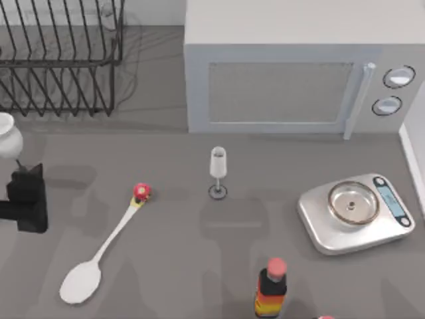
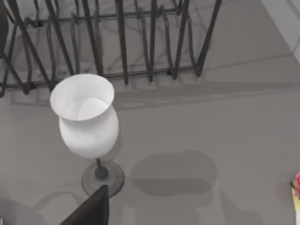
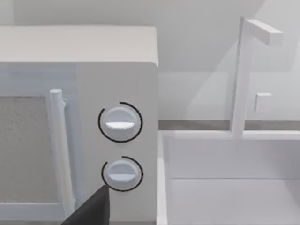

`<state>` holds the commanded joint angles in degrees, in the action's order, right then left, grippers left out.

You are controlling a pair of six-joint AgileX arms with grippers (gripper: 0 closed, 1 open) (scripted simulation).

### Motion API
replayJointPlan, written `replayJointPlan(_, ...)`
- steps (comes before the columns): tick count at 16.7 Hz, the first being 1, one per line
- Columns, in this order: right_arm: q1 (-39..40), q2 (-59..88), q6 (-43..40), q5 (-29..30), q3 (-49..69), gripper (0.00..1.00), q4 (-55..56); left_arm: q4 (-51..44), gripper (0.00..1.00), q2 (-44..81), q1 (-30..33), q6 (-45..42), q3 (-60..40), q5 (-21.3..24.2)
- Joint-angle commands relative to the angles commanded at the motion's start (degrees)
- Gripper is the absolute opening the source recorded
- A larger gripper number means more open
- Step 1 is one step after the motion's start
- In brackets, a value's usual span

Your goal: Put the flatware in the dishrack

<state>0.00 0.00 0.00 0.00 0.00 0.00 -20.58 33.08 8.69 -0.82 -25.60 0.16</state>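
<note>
Left gripper [image 1: 26, 199], jaws unreadable, is hovering at the table's left edge; spoon [image 1: 99, 256] is lying well apart from rack [image 1: 60, 60].

Open tabletop [image 1: 172, 153] between spoon [image 1: 99, 256] and dishrack [image 1: 60, 60]; white goblet [image 1: 8, 136] at left edge, stemmed glass [image 1: 218, 171] beside the path.

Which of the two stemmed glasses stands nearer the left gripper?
The wide white goblet at the table's left edge, just behind the left gripper and in front of the dishrack. The slim clear glass stands mid-table before the microwave.
</note>
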Motion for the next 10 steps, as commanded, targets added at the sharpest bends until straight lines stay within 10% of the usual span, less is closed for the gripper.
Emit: replayJointPlan(10,0.0,0.0,0.0,0.0,0.0,1.0,0.0,-30.85,1.0,53.65,12.32,-1.36,-35.89,-0.13)
